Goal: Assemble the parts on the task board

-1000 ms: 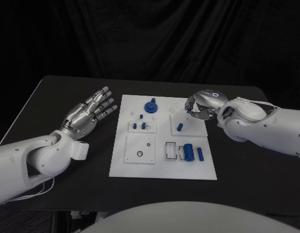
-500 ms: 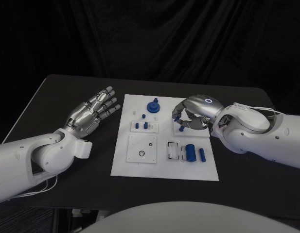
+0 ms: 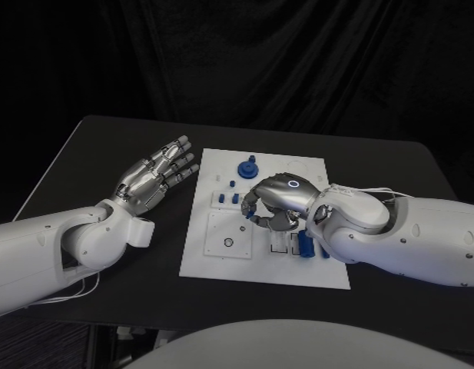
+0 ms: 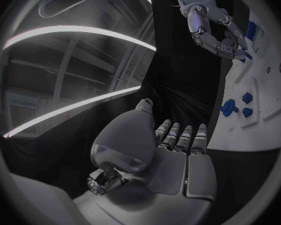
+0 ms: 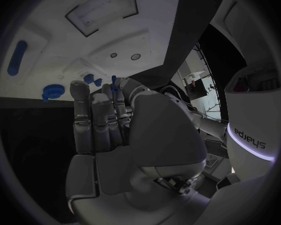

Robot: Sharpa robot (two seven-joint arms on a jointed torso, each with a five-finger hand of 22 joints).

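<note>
The black worktop (image 3: 93,154) carries the white task board (image 3: 303,273) in its middle, a long plate running from the near edge toward the far edge. The right arm (image 3: 414,238) reaches across the board from the right edge, and its right hand (image 3: 272,204) hangs over the board's middle with fingers curled down and in; the right wrist view shows a small blue part (image 5: 113,80) at the fingertips, so the hand seems to be pinching it, though the hold itself is partly hidden. The left hand (image 3: 154,175) lies just beside the board's left side, over the bare worktop, palm turned inward, fingers spread and holding nothing. On the board's far end stands a round blue knobbed part (image 3: 246,167), with smaller blue pegs (image 3: 228,198) close by it, and two blue cylinders (image 3: 303,244) lie near the right arm
</note>
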